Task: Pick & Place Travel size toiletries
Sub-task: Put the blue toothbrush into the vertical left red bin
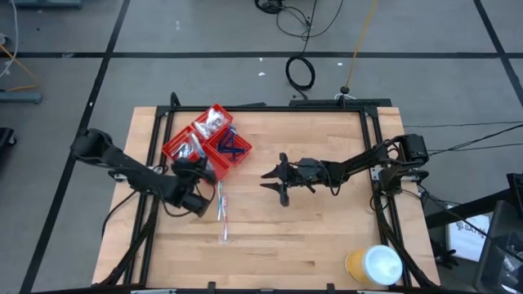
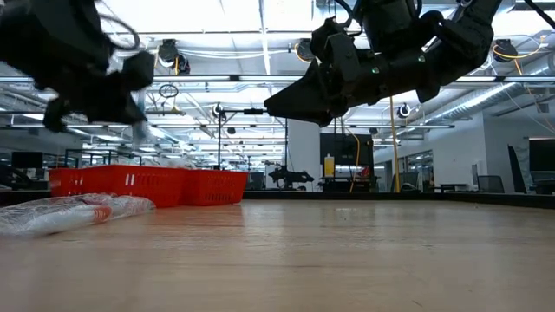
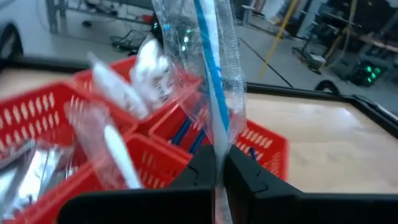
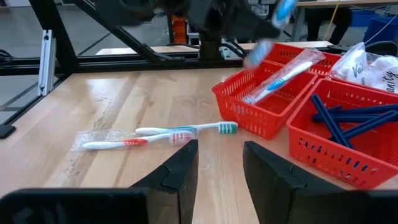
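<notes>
My left gripper (image 3: 217, 177) is shut on a blue-and-white toothbrush in a clear wrapper (image 3: 211, 68), over the red compartmented tray (image 1: 206, 143). It also shows in the high view (image 1: 194, 169). The tray holds another wrapped toothbrush (image 4: 280, 79), dark blue sticks (image 4: 354, 118), white crinkly packets (image 4: 373, 68) and silvery packets (image 3: 25, 168). Two or three more toothbrushes (image 4: 168, 132) lie flat on the table near the tray. My right gripper (image 4: 221, 165) is open and empty, above the table's middle (image 1: 274, 180). My left gripper pinches the wrapped toothbrush between its two fingers, partway along the wrapper. The toothbrush stands roughly upright, crosswise to the fingers. It is lifted clear, above the tray's compartments; in the right wrist view (image 4: 283, 12) it shows blurred above the tray.
A large yellow roll with a white top (image 1: 373, 265) stands at the table's near right corner. Black frame rails (image 1: 376, 147) run along the table's left, right and far edges. Bare wood (image 1: 310, 237) lies between the loose toothbrushes and the roll.
</notes>
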